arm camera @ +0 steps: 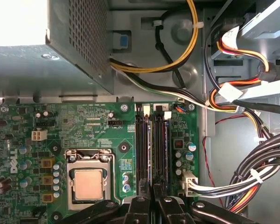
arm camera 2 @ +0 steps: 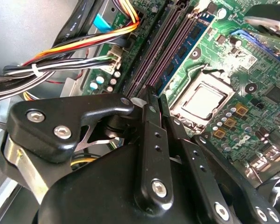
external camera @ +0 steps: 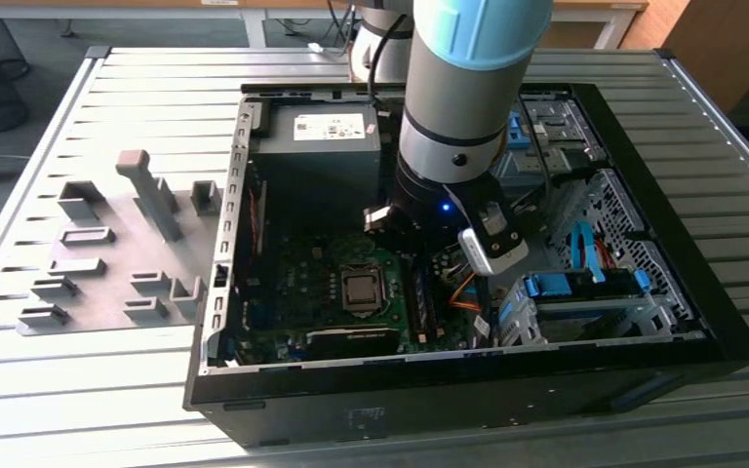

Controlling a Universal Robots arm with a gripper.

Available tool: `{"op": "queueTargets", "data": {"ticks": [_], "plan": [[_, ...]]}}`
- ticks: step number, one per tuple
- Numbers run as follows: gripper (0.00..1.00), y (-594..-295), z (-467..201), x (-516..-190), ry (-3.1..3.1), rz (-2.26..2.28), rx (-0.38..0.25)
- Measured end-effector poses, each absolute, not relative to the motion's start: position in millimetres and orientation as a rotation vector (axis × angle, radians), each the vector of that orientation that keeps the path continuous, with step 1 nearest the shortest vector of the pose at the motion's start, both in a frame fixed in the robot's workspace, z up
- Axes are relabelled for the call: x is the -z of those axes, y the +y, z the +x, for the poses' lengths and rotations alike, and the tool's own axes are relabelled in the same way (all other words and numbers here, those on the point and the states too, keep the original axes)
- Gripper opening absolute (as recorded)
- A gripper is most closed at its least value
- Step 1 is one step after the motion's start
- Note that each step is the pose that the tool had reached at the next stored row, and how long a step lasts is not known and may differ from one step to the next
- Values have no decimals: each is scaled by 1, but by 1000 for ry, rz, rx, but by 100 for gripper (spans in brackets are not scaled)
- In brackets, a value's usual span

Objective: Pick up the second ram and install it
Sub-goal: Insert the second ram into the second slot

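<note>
Wide shot first: the open computer case (external camera: 726,331) lies flat on the slatted table (external camera: 153,88), side panel off so the arm can come straight down. The power supply (external camera: 316,161) carries a white label (external camera: 329,127), its print too small to make out. Down on the motherboard (arm camera: 18,121) there is white lettering near the CPU (arm camera: 88,184). And the action: the second ram (arm camera 2: 184,46) stands edge-up in its slot, its end running between the gripper (arm camera 2: 157,100) fingers, which are drawn narrow around it. By my read, that is a seating hold.
</note>
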State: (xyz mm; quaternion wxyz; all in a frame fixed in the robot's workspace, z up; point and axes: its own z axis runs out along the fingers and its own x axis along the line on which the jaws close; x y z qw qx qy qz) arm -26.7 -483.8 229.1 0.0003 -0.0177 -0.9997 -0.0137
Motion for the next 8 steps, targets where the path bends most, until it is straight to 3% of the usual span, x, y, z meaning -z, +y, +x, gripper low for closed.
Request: {"op": "queueTargets", "data": {"ticks": [8], "plan": [[14, -485, -27, -225, -3140, -55, 43]]}}
